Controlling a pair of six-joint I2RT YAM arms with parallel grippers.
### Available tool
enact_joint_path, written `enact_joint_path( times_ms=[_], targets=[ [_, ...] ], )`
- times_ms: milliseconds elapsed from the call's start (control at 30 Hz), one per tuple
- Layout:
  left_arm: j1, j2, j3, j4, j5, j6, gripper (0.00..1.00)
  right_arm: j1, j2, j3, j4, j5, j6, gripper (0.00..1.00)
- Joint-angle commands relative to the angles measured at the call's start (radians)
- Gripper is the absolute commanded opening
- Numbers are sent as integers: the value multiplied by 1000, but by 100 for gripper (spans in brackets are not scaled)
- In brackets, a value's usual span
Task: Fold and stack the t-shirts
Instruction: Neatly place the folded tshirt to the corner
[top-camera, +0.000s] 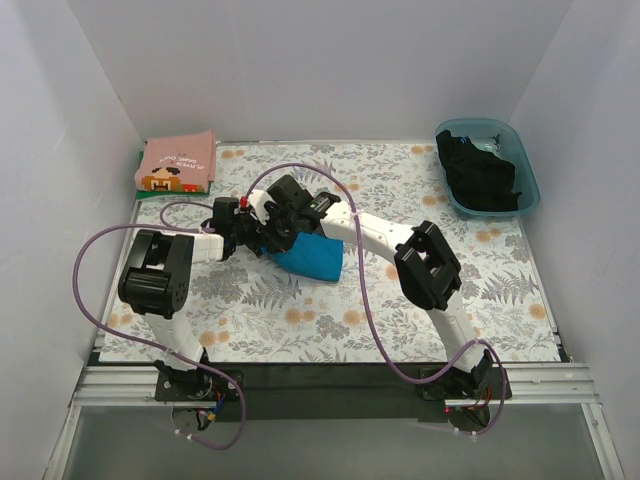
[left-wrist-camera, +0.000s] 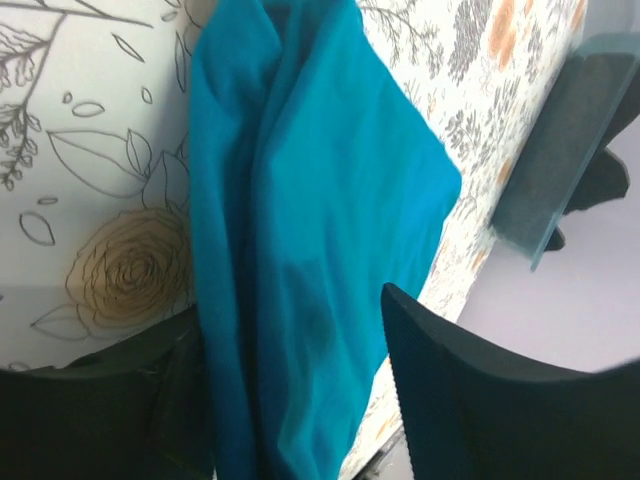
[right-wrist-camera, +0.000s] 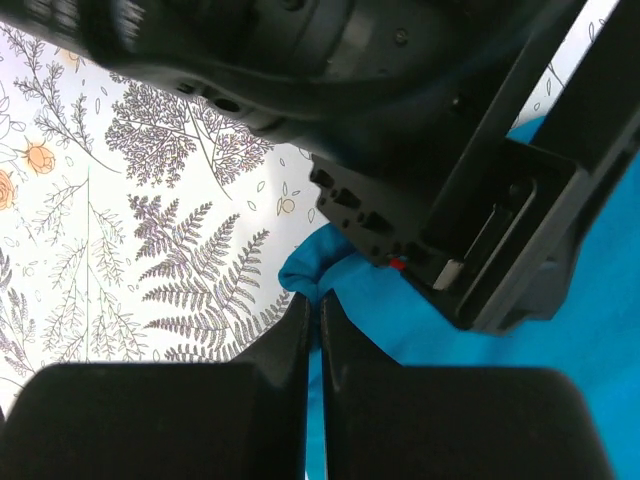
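Well left of the tub (top-camera: 529, 172), on the floral cover (top-camera: 480, 290), the teal tee (top-camera: 312, 258) lay crumpled in a soft wedge. The right claw (right-wrist-camera: 312, 300) was closed on a bunched fold of it. The left claw (left-wrist-camera: 290, 315) held its ribbed black fingers apart with smooth cloth filling the gap; whether it pinched could not be told. A black tee (top-camera: 480, 175) slumped inside the translucent tub. A pink tee (top-camera: 178, 160), folded square, sat at the far corner opposite.
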Motion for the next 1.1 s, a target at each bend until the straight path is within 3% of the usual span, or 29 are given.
enact_joint_path(
  times_ms=[0, 100, 200, 300, 333, 400, 433, 533, 567, 767, 1067],
  targets=[
    [-10, 66, 0, -113, -164, 46, 54, -3, -25, 51, 40, -12, 22, 1],
    [-16, 88, 16, -109, -177, 51, 38, -3, -23, 57, 42, -8, 23, 1],
    [-18, 97, 31, -99, -190, 63, 33, -3, -23, 54, 42, -4, 23, 1],
    [-19, 102, 54, -79, -195, 133, 17, -3, -25, 57, 43, -7, 25, 1],
    [-19, 102, 68, -86, -209, 165, 7, -3, -28, 60, 42, -4, 25, 3],
    [-19, 117, 175, -184, -255, 274, 0, -15, -54, 54, 40, 2, 38, 26],
    [-19, 126, 212, -217, -310, 352, 0, -26, -68, 37, 39, -10, 61, 53],
    [-8, 157, 370, -347, -388, 548, 0, -95, -132, -12, 39, -56, 84, 91],
    [1, 165, 400, -361, -404, 595, 0, -133, -152, -30, 40, -70, 89, 96],
    [37, 235, 686, -454, -479, 929, 0, -276, -313, -191, 40, -123, 78, 98],
    [102, 370, 1086, -484, -476, 1169, 0, -382, -473, -380, 40, -152, 46, 98]
  ],
)
